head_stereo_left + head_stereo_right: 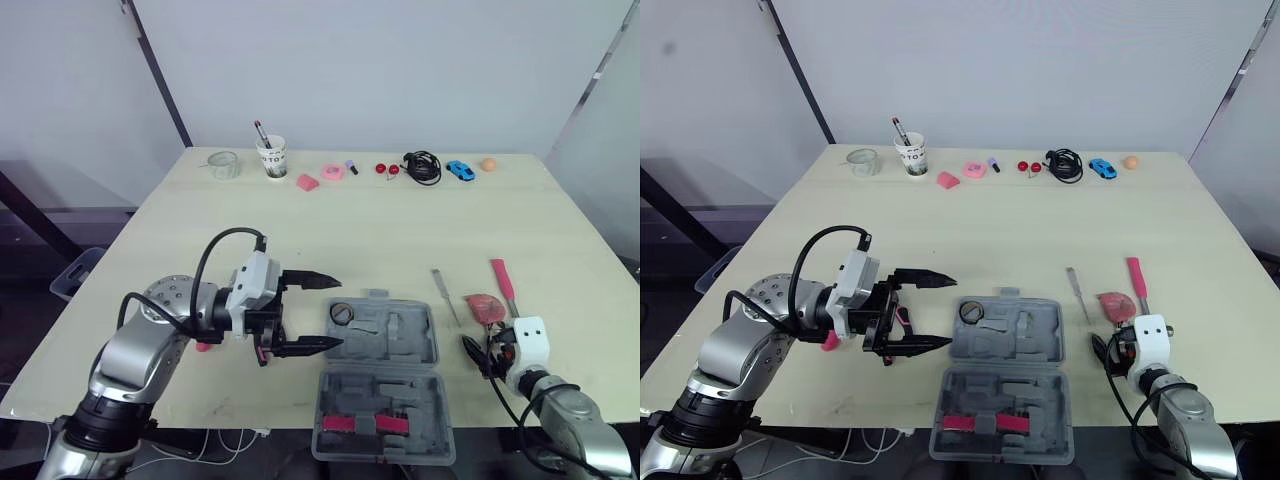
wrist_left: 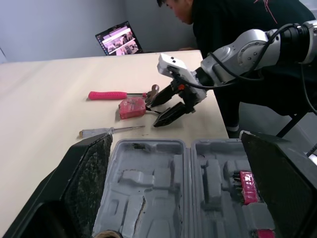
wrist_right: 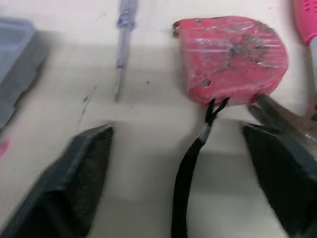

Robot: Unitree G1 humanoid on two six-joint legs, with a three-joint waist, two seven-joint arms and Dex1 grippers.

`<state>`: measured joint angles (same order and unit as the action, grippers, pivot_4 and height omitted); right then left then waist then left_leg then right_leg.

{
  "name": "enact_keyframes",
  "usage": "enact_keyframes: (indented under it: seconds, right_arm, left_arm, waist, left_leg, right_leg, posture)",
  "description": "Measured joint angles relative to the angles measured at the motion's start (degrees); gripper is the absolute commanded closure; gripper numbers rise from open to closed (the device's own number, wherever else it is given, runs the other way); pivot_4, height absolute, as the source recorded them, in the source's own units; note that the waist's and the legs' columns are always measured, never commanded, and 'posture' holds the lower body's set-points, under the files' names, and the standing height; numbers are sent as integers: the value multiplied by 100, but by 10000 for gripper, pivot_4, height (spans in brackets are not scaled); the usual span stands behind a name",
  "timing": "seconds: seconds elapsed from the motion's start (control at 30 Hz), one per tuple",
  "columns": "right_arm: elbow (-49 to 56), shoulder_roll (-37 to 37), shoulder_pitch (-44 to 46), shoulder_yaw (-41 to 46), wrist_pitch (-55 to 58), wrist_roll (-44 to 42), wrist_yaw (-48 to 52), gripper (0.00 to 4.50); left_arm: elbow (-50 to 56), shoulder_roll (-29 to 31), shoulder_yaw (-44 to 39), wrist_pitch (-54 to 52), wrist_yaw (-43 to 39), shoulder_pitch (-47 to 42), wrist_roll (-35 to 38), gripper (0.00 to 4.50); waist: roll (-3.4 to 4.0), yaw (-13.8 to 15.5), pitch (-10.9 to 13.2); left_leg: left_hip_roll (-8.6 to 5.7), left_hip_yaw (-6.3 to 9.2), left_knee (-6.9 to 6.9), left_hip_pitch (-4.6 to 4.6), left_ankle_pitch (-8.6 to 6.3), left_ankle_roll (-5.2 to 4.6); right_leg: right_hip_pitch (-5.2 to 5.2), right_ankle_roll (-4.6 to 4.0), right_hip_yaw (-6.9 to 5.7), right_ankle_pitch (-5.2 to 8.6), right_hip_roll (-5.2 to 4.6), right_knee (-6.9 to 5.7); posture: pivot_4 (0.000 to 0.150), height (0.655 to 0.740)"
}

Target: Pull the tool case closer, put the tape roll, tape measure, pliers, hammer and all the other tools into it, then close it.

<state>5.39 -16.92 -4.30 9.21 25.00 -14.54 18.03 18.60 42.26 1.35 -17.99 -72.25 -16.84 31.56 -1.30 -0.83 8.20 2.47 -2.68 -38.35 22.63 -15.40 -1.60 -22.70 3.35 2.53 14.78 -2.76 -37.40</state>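
While the case (image 1: 384, 335) lies open and flat, step: loading, barely begun; pull-in looks done, judging by how near the front edge of the table (image 1: 330, 230) it sits.
Case halves: both grey, moulded recesses facing up; front half carries red inserts. Lying flat, it can be reached from either side.
Tape roll (image 1: 971, 312): seated in the back half's left corner recess; counts as stowed.
Left gripper (image 1: 952, 312): fingers spread wide, nothing between them, tips at the case's left edge, level with the roll. Open pose suits a next pick.
Pink item (image 1: 830, 340): left of the case, under the left arm, mostly hidden; maybe pliers, cannot tell.
Right gripper (image 2: 152, 115): fingers apart, empty, low over the table right of the case, aimed at the tape measure.
Tape measure (image 3: 233, 59): red, flat on the table right of the case, just beyond the right fingertips, untouched.
Strap (image 3: 190, 163): black, trails from the measure back between the right fingers.
Screwdriver (image 1: 445, 295): on the table between case and measure.
Hammer (image 1: 503, 283): pink handle, right of the measure; head close against it, contact unclear.
Next (judgement): right gripper closes on the measure's strap.
Risk (judgement): nudging the hammer head.
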Motion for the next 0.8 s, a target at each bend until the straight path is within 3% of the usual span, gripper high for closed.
enact_keyframes:
  seconds: [0.1,0.13,0.17,0.2,0.27,0.5,0.8]
  right_arm:
    - [-33,9,30,6,-3,-1,-20,24753]
    - [-36,8,29,7,-8,6,-21,29398]
    - [-36,8,29,7,-8,6,-21,29398]
    - [-45,9,28,7,-13,9,-17,36150]
    - [-70,4,28,6,-31,15,11,43987]
    - [-51,-107,-19,-25,-41,22,183,44626]
    - [828,-739,-858,-333,239,-131,980,44626]
  left_arm:
    - [1,-3,50,0,-2,-12,-1,0]
    - [1,-5,66,0,-3,-13,-1,0]
    - [1,-5,66,0,-3,-13,-1,0]
    - [1,-6,102,0,-4,-17,-1,0]
    - [1,-6,103,5,-10,-14,-2,0]
    - [1,-6,115,81,-49,37,-4,0]
    - [1,53,145,143,-245,140,-9,0]
  waist:
    - [0,0,0]
    - [0,0,0]
    - [0,0,0]
    - [0,0,0]
    - [0,0,0]
    - [0,2,0]
    - [2,10,1]
  left_leg:
    - [0,0,0,0,0,0]
    - [0,0,1,0,0,0]
    - [0,0,1,0,0,0]
    - [0,0,1,0,0,0]
    - [0,0,1,0,0,0]
    - [0,0,1,0,0,0]
    - [1,1,2,2,0,0]
  right_leg:
    - [0,1,0,0,0,0]
    - [0,1,-1,0,0,0]
    - [0,1,-1,0,0,1]
    - [0,1,-1,0,1,0]
    - [0,0,-1,0,1,0]
    - [0,1,-1,0,0,1]
    - [0,-2,-3,2,0,3]
  posture:
    - [1500,7400]
    - [1500,7400]
    - [1500,7400]
    - [1500,7400]
    - [1500,7400]
    - [1500,7400]
    - [1500,7400]
